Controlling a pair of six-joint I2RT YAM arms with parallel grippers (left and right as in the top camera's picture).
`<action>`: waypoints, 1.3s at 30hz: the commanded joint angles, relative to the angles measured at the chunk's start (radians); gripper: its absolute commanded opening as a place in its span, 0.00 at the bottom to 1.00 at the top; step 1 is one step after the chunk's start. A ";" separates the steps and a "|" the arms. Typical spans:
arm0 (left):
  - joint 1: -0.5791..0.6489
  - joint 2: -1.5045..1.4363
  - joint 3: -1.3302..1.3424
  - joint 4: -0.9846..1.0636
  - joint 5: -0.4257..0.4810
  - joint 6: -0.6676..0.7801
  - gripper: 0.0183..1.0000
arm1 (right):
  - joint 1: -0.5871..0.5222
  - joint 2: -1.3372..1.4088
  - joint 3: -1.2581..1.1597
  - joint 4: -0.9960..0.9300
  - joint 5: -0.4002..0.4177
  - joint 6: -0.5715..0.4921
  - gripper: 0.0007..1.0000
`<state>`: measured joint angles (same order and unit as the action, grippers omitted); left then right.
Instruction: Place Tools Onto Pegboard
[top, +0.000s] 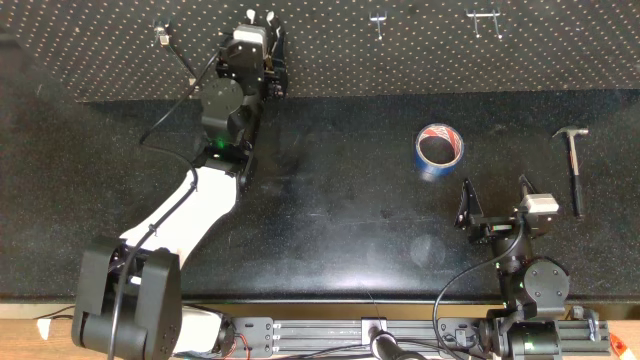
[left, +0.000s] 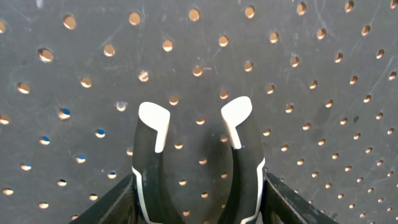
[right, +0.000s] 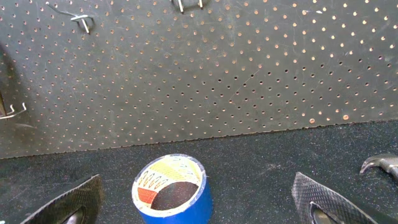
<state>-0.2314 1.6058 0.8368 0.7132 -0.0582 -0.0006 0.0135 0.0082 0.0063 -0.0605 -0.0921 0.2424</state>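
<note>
My left fingers (left: 154, 127) are up against the pegboard (top: 100, 50), left of centre. They're moderately apart with nothing between them. One hook (top: 163, 37) is on the board to their left, a second hook (top: 378, 20) and a third hook (top: 485, 20) are off to the right. The blue tape roll (top: 439, 150) lies hole-up on the surface (top: 330, 200), right of middle. My right fingers (top: 466, 205) are spread wide and empty, with the tape ahead of them and not touching, in line with the gap. The hammer (top: 574, 165) lies far right, head toward the board, apart from the tape.
</note>
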 joint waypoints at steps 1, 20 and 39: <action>0.002 0.005 0.029 -0.013 0.015 0.010 0.01 | 0.005 -0.007 -0.002 -0.005 -0.016 0.011 0.99; 0.001 0.005 0.029 -0.164 0.041 0.010 0.01 | 0.005 -0.007 -0.002 -0.005 -0.016 0.011 0.99; 0.025 -0.138 0.029 -0.208 -0.009 0.010 1.00 | 0.005 -0.007 -0.002 -0.005 -0.016 0.011 0.99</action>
<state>-0.2283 1.5517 0.8425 0.5499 -0.0448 0.0032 0.0135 0.0082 0.0063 -0.0605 -0.0921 0.2424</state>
